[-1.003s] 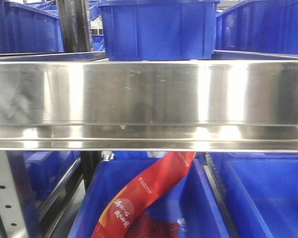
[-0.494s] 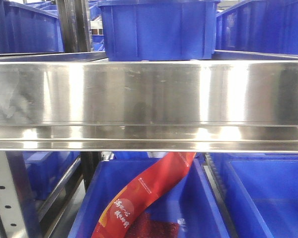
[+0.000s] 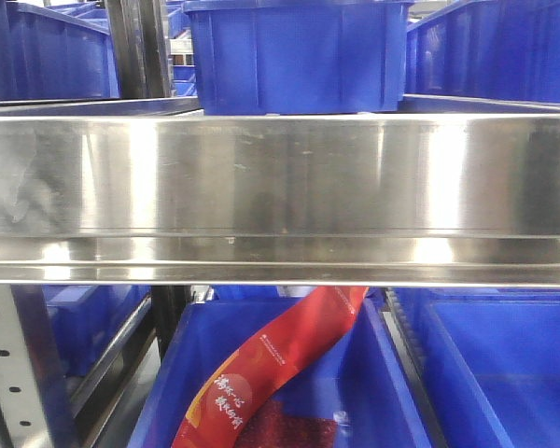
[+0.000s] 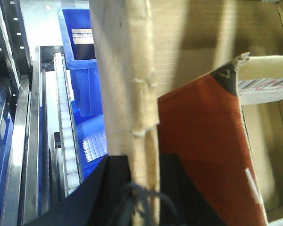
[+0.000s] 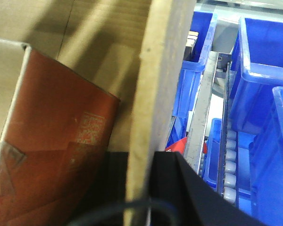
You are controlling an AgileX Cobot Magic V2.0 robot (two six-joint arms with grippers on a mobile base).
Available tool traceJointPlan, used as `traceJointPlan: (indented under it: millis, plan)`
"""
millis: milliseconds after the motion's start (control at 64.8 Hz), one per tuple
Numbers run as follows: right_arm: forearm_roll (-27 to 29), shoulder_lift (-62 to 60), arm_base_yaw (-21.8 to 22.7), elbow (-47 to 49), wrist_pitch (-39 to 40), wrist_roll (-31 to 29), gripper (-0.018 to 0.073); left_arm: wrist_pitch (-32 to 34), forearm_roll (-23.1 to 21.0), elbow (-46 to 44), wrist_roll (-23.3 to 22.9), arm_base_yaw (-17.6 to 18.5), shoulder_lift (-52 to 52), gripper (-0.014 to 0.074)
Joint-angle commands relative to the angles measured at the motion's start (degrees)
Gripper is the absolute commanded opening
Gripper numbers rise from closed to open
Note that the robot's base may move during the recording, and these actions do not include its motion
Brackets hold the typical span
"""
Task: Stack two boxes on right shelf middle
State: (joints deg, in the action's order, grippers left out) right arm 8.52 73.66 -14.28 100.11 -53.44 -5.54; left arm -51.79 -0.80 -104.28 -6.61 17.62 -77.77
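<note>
Left gripper (image 4: 142, 181) and right gripper (image 5: 139, 176), each clamped astride a box (image 4: 127, 70) wall (opposite sides).

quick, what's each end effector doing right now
Left end effector: shut on the cardboard box wall.
Right end effector: shut on the same box's opposite wall.

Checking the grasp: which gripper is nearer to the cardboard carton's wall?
Neither, they tie: the left gripper straddles a cardboard carton wall, one finger on each side; the right gripper straddles a wall likewise.
</note>
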Motion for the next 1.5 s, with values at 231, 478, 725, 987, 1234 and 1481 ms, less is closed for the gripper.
traceJointPlan:
  millis: [231, 478, 725, 987, 1234, 1481]
  plan:
    - [-1.79, -0.58, 0.46, 0.53, 3.15, -0.6, -0.0154, 3.46, 1.56, -0.45, 0.22, -0.33, 0.82, -0.0111]
    - [-0.13, 2.16, 0.46, 0.41, -3.24, -0.6, -0.0154, -7.65, 3.17, -0.45, 0.22, -0.33, -2.93, -0.0111]
    - [-0.13, 11.84, 0.46, 0.41, -8.24, -0.6, -0.0154, -10.8, 6.52, -0.45, 0.22, -0.33, -12.45, -0.0111]
    - [-0.13, 17.62, 0.46, 0.41, -9.11, -0.6, -0.0072, -10.95, 6.6, -0.45, 0.22, -0.33, -16.85, -0.0098]
    - [-0.13, 17.48, 0.46, 0.41, -8.96, -0.6, 0.0488, -10.95, 7.42, -0.45, 0.22, -0.33, -16.57, 0.0428]
    - [-0.13, 15.3, 0.46, 0.41, -7.87, -0.6, 0.0568, -10.67, 7.42, -0.45, 0.22, -0.33, -14.93, 0.0507]
